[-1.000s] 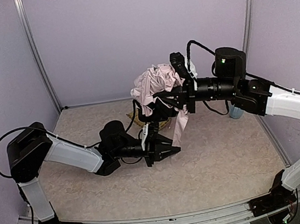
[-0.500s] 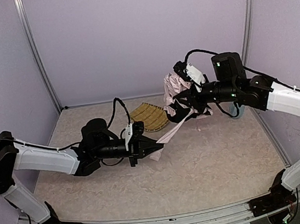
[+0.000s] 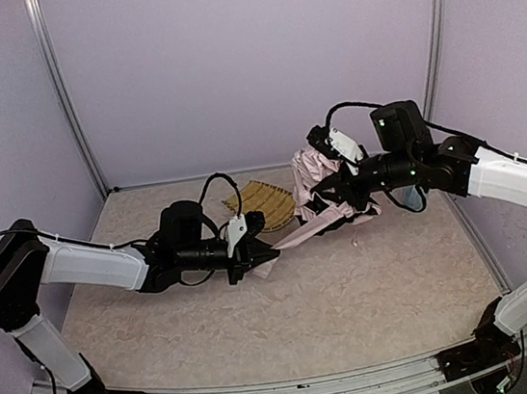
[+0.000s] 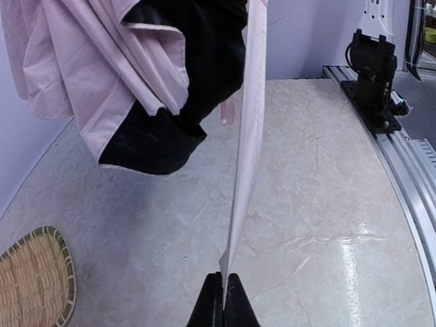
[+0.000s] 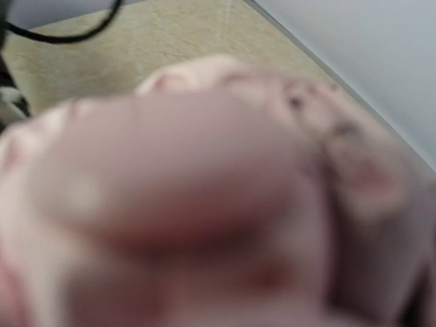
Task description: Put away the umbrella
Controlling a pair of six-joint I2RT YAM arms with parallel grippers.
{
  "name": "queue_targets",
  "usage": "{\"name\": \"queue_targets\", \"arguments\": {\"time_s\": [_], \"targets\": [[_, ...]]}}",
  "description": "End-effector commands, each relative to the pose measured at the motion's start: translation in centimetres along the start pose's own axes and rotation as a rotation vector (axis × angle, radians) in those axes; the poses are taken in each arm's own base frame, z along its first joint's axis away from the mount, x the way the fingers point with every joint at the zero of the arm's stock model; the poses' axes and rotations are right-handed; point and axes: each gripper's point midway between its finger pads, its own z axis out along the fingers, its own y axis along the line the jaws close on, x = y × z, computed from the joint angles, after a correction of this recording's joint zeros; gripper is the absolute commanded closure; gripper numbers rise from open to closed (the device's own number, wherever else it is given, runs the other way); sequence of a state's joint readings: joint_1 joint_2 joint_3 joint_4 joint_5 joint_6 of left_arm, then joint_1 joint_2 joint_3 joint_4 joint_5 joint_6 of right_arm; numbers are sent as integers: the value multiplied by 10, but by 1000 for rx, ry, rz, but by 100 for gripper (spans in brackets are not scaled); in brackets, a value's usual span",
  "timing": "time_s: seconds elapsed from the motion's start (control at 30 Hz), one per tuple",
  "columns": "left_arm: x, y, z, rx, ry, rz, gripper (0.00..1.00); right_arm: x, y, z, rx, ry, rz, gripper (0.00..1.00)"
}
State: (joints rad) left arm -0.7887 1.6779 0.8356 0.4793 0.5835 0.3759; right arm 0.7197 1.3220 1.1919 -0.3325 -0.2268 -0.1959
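Left wrist view shows my left gripper (image 4: 223, 291) pinched shut on a taut flap of the umbrella (image 4: 129, 75), held bunched above the table (image 4: 327, 204) by the clamped right gripper (image 3: 328, 185), so I judge I'm gathering the canopy and must next wrap that flap round.

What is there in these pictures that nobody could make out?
- Right wrist view: the pale pink folding umbrella, blurred, fills the frame, hiding the fingers.
- Top view: its shaft and handle, buried in bunched fabric at the right gripper.
- Left wrist view: woven bamboo tray, cut off at the bottom-left corner.
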Motion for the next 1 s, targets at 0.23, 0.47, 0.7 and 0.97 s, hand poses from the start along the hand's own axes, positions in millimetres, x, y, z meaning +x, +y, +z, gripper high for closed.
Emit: {"name": "queue_targets", "arguments": {"time_s": [0.23,0.47,0.7,0.97], "targets": [[108,59,-6,-145,384,-148,100,-48,68,-53,-312,-206,-199,100],[101,119,4,-188,372,-54,100,4,154,-35,-559,-78,-316,100],[81,153,20,-228,332,28,100,82,237,0,-858,185,-278,100],[81,128,38,-177,324,101,100,176,261,39,-940,462,-174,100]]}}
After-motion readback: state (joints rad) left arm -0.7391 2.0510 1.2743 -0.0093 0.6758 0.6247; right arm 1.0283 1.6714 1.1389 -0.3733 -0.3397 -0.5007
